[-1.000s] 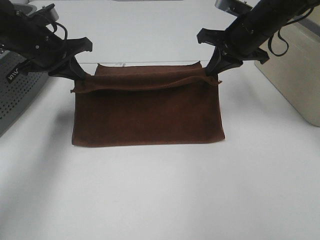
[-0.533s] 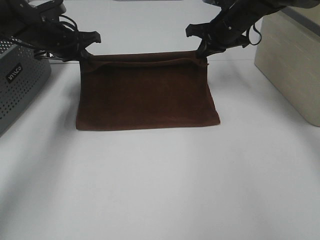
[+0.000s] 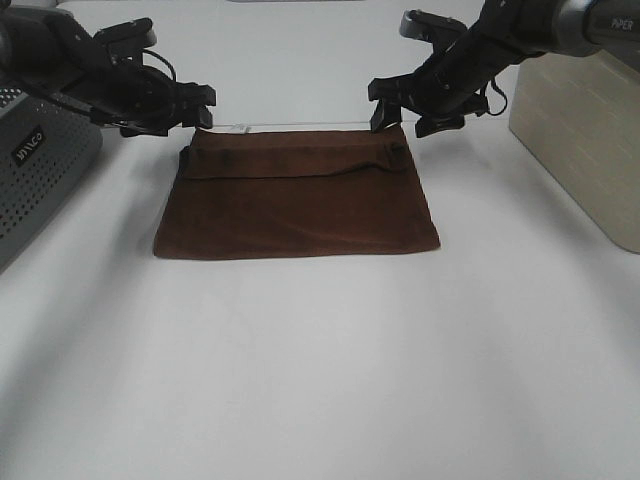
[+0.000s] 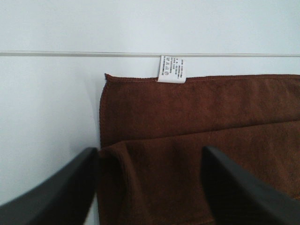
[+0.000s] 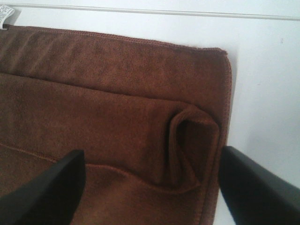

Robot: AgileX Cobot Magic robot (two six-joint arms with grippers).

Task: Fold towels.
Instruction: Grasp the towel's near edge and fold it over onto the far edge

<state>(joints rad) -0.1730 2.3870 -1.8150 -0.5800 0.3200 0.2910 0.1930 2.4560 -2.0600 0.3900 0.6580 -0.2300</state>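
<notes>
As the dark reddish-brown rectangular terry towel (image 3: 300, 205) lay flat on the white counter (image 3: 320, 380), doubled over with its upper layer stopping short of the far hem, its long axis ran side to side between the two arms. The left claw (image 3: 203, 108) and the right claw (image 3: 410, 108) each hovered over its own far corner, jaws apart, gripping nothing. A small pucker (image 5: 192, 140) sat at the right-hand corner; the right claw was judged nearer for smoothing it.
</notes>
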